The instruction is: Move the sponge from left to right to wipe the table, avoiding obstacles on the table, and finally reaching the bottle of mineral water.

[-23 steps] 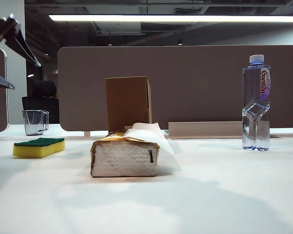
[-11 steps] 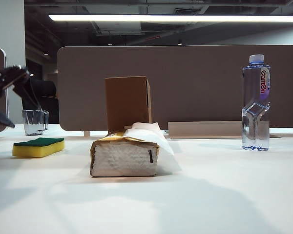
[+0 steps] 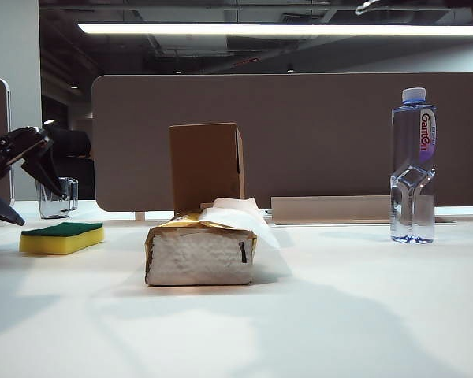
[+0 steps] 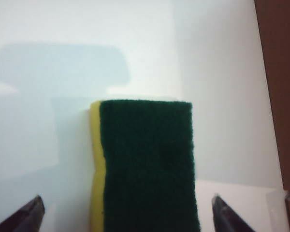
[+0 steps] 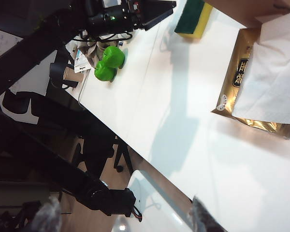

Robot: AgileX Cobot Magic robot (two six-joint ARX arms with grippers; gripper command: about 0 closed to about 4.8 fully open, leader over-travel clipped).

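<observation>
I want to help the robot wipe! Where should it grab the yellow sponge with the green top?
Probably from above, pinching the two long yellow sides of the flat yellow foam sponge with the dark green scouring top. It lies flat, and the open left claw already hangs above it.

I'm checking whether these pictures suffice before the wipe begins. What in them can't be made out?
- Left tool: exterior view's left edge cuts off its arm.
- Sponge: left wrist view's lower edge cuts its near end.
- Right tool: only blurred fingertips show; in the exterior view it's mostly out of frame.
- Cardboard box: base hidden behind the tissue pack.
- Bottle: small label print unreadable.
</observation>
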